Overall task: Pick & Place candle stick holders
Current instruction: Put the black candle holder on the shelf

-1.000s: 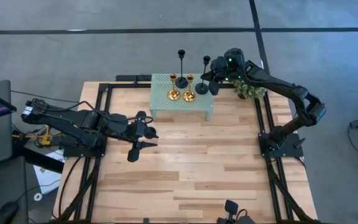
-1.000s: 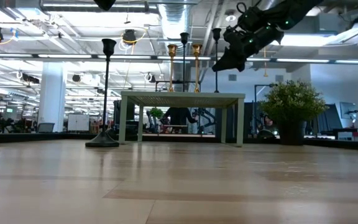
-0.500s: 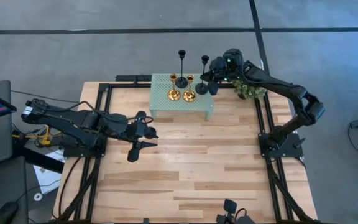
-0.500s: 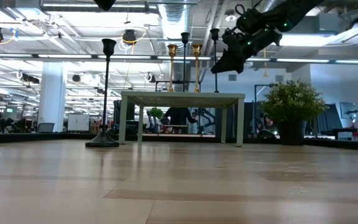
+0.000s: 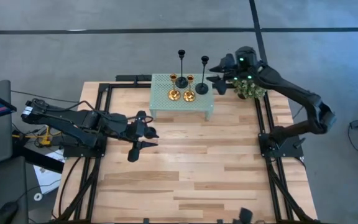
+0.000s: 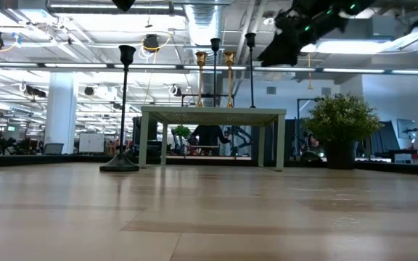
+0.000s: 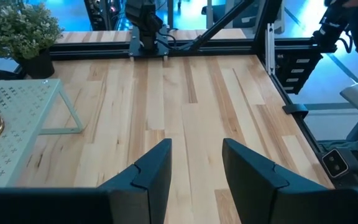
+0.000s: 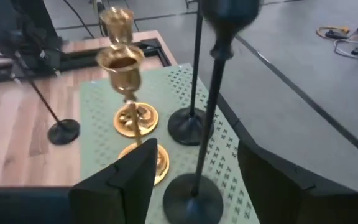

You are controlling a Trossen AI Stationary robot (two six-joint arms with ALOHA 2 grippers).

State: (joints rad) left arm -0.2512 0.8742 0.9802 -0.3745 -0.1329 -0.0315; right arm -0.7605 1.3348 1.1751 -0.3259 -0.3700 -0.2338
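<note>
- Standing on the small green stand (image 5: 180, 99) are four candle stick holders — two black ones (image 5: 202, 86) at its far side, two gold ones (image 5: 189, 95) in the middle; a fifth black one (image 5: 135, 151) stands on the table well left of the stand.
- Likely rigid, light, top-heavy and slick; grip the thin stem low.
- Right gripper (image 5: 219, 70) hangs open beside the stand's far right corner, holding nothing.
- Left gripper (image 7: 194, 165) waits open, left of the stand.

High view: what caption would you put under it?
Four candle stick holders on a green stand, right gripper open beside them.
</note>
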